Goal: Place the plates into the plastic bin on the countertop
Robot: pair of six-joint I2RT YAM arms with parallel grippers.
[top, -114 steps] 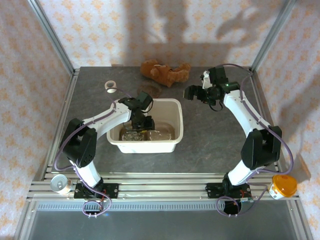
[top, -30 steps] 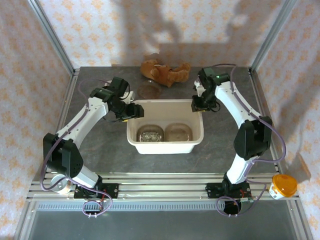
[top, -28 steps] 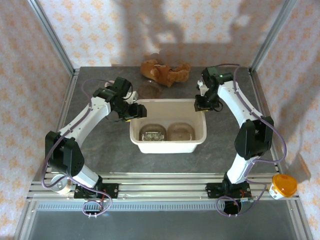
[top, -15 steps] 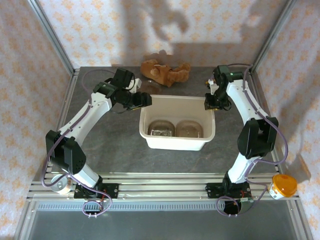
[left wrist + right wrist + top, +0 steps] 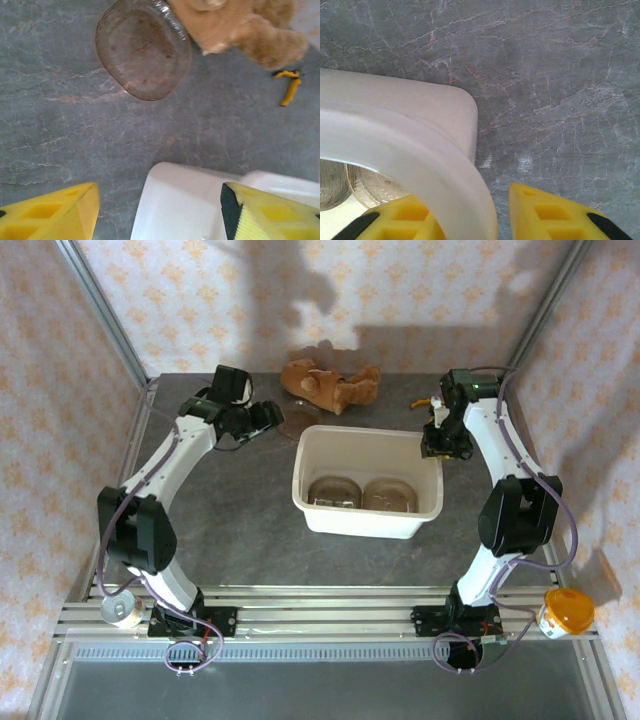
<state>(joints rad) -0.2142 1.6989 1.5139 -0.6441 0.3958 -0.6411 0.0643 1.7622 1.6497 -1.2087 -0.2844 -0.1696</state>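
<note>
Pale pink wallpaper (image 5: 200, 300) with small orange floral motifs covers the back and side walls. Slanting aluminium posts (image 5: 102, 310) rise from the rear corners of the dark grey, stone-look countertop (image 5: 240, 530). Broad soft shadows (image 5: 400, 330) fall across the back wall. Ribbed aluminium rails (image 5: 320, 618) run along the near edge, with a smooth grey strip (image 5: 320, 690) below them.

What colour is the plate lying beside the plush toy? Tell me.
Transparent with a faint brownish tint; the plate shows best in the left wrist view.
</note>
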